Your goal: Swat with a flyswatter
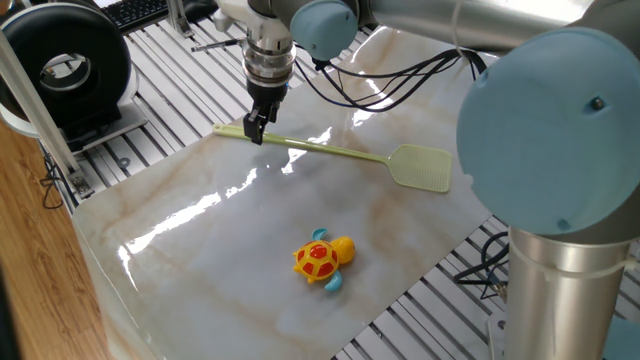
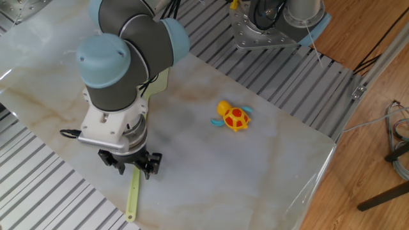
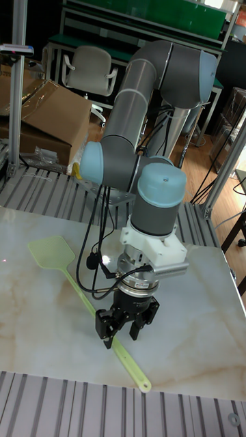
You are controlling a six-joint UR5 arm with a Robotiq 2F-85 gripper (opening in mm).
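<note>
Flyswatter (image 1: 340, 153) lies flat on counter (image 1: 200, 250); pincer (image 3: 122, 329) spread wide, straddling the handle near its tip; toy turtle (image 2: 232, 117) well apart.

In the other fixed view most of the flyswatter (image 2: 133, 191) is hidden behind the arm; its head is barely seen. In the tall fixed view the toy turtle is not shown. Whether the gripper (image 3: 120, 329) touches the handle cannot be told.
</note>
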